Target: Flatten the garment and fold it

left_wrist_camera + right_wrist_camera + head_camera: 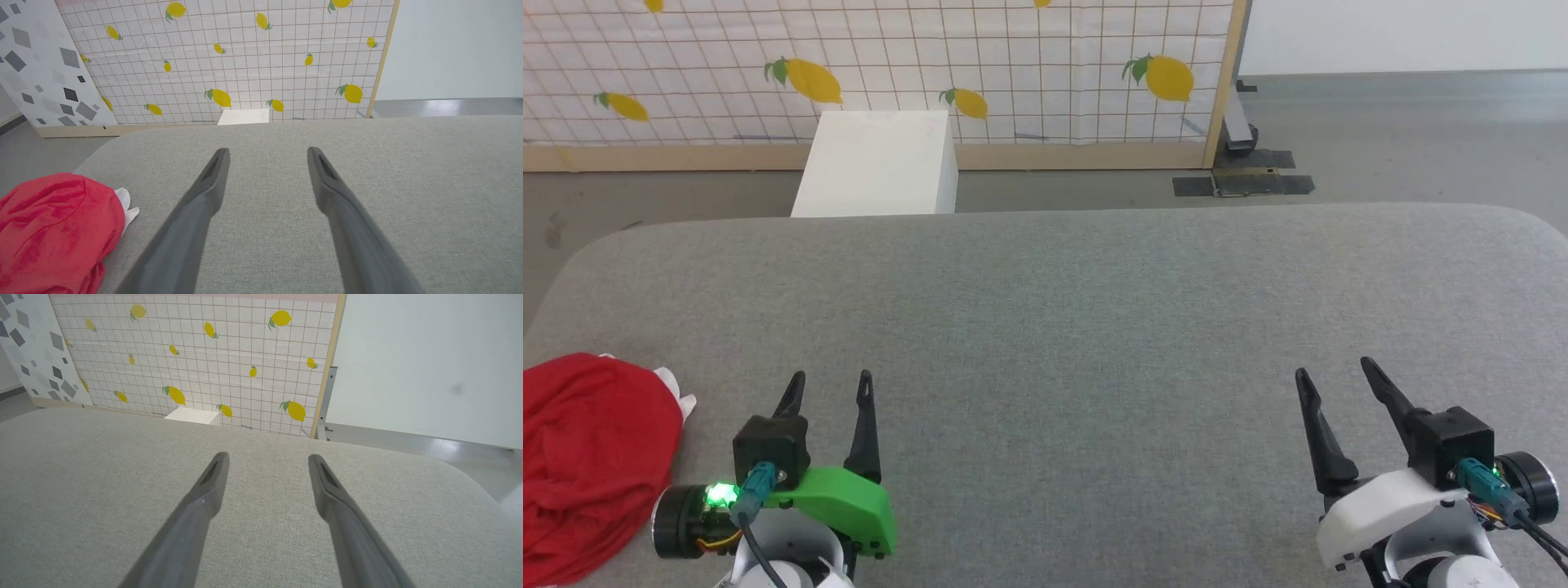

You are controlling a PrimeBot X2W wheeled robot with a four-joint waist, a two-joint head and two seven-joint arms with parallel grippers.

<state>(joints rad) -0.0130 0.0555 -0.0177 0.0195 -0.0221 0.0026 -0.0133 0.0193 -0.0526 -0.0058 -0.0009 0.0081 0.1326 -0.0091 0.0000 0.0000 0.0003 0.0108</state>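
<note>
While garment (592,457) lies bunched, white trim (678,396) pointing right | left fingers (864,425) released | right fingers (1325,445) released

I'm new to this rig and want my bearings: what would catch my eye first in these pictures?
The bright red garment, heaped at the near left edge of the grey padded table, just left of the left pincer. Both pincers stand open and empty, the right pincer far from the cloth. Behind the table stands a lemon-printed screen with a white box before it.
</note>
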